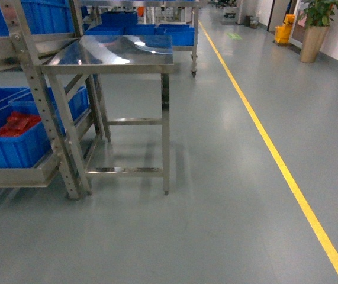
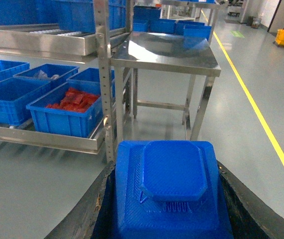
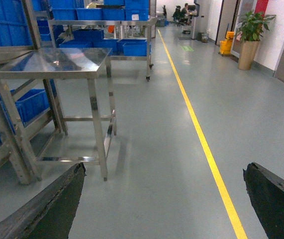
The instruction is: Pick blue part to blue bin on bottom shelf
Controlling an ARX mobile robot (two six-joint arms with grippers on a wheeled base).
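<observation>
The blue part [image 2: 169, 186], a ridged plastic block with an octagonal raised top, fills the bottom of the left wrist view. My left gripper [image 2: 165, 201] is shut on it, with black fingers [image 2: 89, 214] against both sides. Ahead on the left is the bottom shelf [image 2: 42, 139], a steel rack level carrying several blue bins. The nearest blue bin [image 2: 69, 112] holds red parts; another [image 2: 5, 97] stands left of it. The head view shows the same shelf rail [image 1: 15, 176] and bin [image 1: 12, 142]. My right gripper [image 3: 161, 199] is open above bare floor. Neither gripper shows in the head view.
A shiny steel table [image 1: 121, 56] stands right of the rack upright [image 1: 44, 106]. A yellow floor line [image 1: 275, 154] runs down the aisle. Further back are another rack with blue bins [image 1: 174, 32], a potted plant [image 1: 316, 29] and a yellow mop bucket [image 1: 284, 29].
</observation>
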